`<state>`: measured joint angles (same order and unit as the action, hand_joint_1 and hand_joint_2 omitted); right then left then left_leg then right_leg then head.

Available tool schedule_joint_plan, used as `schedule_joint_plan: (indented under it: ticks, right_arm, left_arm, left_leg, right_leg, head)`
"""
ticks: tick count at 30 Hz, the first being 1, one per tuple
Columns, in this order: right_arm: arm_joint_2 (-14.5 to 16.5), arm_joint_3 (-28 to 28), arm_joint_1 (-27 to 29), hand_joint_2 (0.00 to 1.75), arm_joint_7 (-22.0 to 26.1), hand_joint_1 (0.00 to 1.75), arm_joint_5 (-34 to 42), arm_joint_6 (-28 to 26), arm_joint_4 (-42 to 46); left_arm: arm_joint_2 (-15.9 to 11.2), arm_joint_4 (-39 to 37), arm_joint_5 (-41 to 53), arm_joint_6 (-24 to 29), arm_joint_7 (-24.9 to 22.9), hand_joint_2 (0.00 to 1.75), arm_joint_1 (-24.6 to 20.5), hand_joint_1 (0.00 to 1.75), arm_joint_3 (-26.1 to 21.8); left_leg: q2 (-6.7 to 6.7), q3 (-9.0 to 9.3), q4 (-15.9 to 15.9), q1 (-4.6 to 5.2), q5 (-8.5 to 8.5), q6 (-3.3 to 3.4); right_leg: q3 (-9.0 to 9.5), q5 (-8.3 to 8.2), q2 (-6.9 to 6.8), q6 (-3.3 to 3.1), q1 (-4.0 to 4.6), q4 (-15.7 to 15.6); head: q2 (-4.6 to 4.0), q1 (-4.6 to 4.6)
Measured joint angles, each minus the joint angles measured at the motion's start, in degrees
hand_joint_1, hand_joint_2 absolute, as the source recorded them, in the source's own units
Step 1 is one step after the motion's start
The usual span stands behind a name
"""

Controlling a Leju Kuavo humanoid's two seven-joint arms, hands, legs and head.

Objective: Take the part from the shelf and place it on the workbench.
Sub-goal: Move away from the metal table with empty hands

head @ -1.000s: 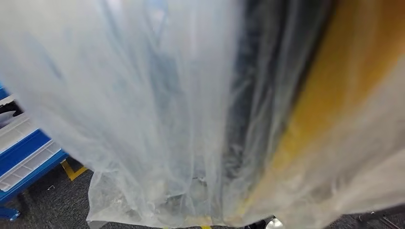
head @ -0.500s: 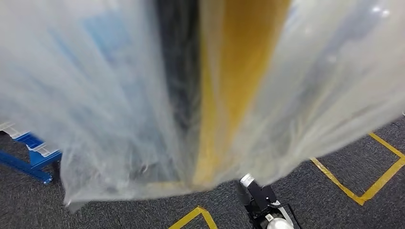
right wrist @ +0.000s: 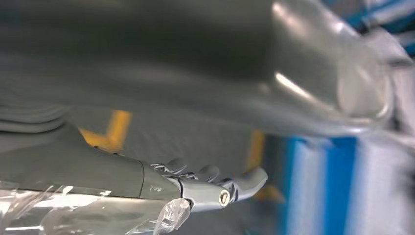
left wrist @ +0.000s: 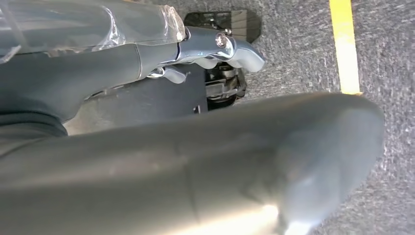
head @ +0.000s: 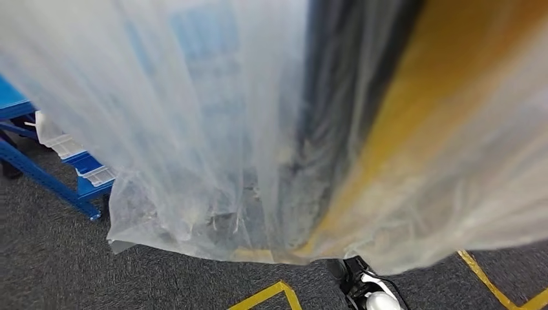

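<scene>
The part (head: 271, 116) is a big black and yellow thing wrapped in clear plastic, hanging close in front of the head view and blurred. In the left wrist view my left hand (left wrist: 195, 54) has its fingers stretched out, with clear plastic only around the back of the hand. The thick thumb (left wrist: 293, 161) stands apart, with floor showing in the gap. My right hand (right wrist: 195, 188) looks the same in its wrist view: fingers straight and free. Both hands are open and empty.
A blue shelf (head: 39, 168) with white bins (head: 61, 142) stands at the left, and appears blurred as the blue shelf (right wrist: 342, 186) in the right wrist view. Dark grey carpet with yellow tape lines (head: 271, 296) lies below.
The whole head view has swung as the camera moved. The wrapped part stays in front of it, and the blue shelf and the floor tape sit at different places than before.
</scene>
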<state>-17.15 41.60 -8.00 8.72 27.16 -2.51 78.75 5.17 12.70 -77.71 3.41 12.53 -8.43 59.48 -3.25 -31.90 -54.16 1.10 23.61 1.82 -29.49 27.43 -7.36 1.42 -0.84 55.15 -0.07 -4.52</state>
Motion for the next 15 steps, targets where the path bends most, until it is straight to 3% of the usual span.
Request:
schedule_joint_plan:
  ticks: [1, 2, 4, 6, 8, 9, 10, 12, 14, 15]
  right_arm:
    - [0.0, 0.0, -0.1, 0.00, 0.8, 0.00, 2.4, 2.7, -3.3]
    - [-0.1, 0.0, -0.1, 0.00, 1.5, 0.00, 4.1, 4.7, -6.5]
    - [0.0, 0.1, -0.3, 0.00, 2.4, 0.00, 5.6, 6.4, -12.5]
    - [0.0, 0.2, -0.2, 0.00, 2.8, 0.00, 6.0, 6.7, -17.6]
    - [0.0, 0.3, -0.1, 0.00, 2.8, 0.00, 6.1, 6.7, -21.5]
    - [0.0, 0.3, -0.1, 0.00, 2.4, 0.00, 6.1, 6.6, -23.1]
    - [0.1, 0.3, -0.1, 0.00, 1.6, 0.00, 6.0, 6.4, -24.7]
    - [0.2, 0.7, -0.1, 0.00, -1.0, 0.00, 5.2, 5.7, -28.3]
    - [0.4, 1.6, 0.1, 0.00, -2.4, 0.00, 4.2, 5.2, -32.5]
    - [0.6, 2.1, 0.1, 0.00, -2.5, 0.00, 3.7, 5.1, -34.5]
  left_arm:
    - [0.0, 0.0, 0.1, 0.0, -0.2, 0.00, 0.1, 0.00, 0.1]
    - [-0.1, 0.0, 0.1, -0.1, -0.3, 0.00, 0.2, 0.00, 0.3]
    - [-0.2, 0.0, 0.1, -0.1, -0.5, 0.00, 0.4, 0.00, 0.6]
    - [-0.2, 0.0, 0.1, -0.2, -0.6, 0.00, 0.4, 0.00, 0.9]
    - [-0.2, 0.0, 0.1, -0.2, -0.6, 0.00, 0.4, 0.00, 1.1]
    - [-0.3, 0.0, 0.1, -0.3, -0.6, 0.00, 0.4, 0.00, 1.1]
    - [-0.3, 0.0, 0.2, -0.3, -0.6, 0.00, 0.4, 0.00, 1.2]
    - [-0.3, 0.0, 0.6, -0.4, -0.7, 0.00, 0.3, 0.00, 1.2]
    - [-0.3, 0.0, 0.8, -0.6, -0.8, 0.00, 0.1, 0.00, 1.3]
    - [-0.3, 0.0, 0.9, -0.6, -0.8, 0.00, 0.1, 0.00, 1.4]
  left_leg:
    - [0.82, 0.00, 0.2, 0.00, -0.09, 0.25]
    - [1.56, 0.23, 0.5, -0.19, -0.23, 0.47]
    - [3.00, 0.80, 1.1, -0.64, -0.63, 1.00]
    - [4.50, 0.99, 1.3, -0.84, -0.77, 1.38]
    - [6.22, 1.02, 1.3, -0.85, -0.71, 1.51]
    - [7.07, 1.06, 1.2, -0.90, -0.66, 1.48]
    - [7.92, 1.15, 1.2, -0.99, -0.59, 1.37]
    - [9.66, 1.28, 0.8, -1.20, -0.26, 0.87]
    - [11.23, 1.14, 0.4, -1.20, 0.19, 0.17]
    - [11.79, 0.99, 0.4, -1.19, 0.31, -0.12]
  right_leg:
    - [0.33, 0.13, -0.67, 0.33, 0.03, -0.2]
    - [0.62, 0.33, -0.50, 0.66, -0.06, -0.2]
    - [-0.03, 1.92, 2.48, 1.21, -0.25, 2.0]
    - [-3.70, 5.30, 6.19, 1.57, -0.44, 9.2]
    - [-7.87, 7.24, 7.08, 1.84, -0.48, 16.0]
    - [-8.67, 6.51, 7.16, 1.96, -0.54, 16.5]
    - [-8.30, 4.69, 7.31, 2.07, -0.65, 14.7]
    - [-5.01, 0.29, 8.94, 2.32, -1.10, 6.6]
    - [-2.56, -1.60, 10.36, 1.91, -1.28, 1.2]
    - [-2.29, -1.49, 10.39, 1.45, -1.15, 0.7]
  head:
    - [0.00, 0.01]
    - [0.00, 0.04]
    - [0.00, 0.13]
    - [0.00, 0.28]
    - [0.00, 0.43]
    - [0.00, 0.48]
    - [0.00, 0.50]
    - [0.00, 0.56]
    - [0.00, 0.75]
    - [0.00, 0.84]
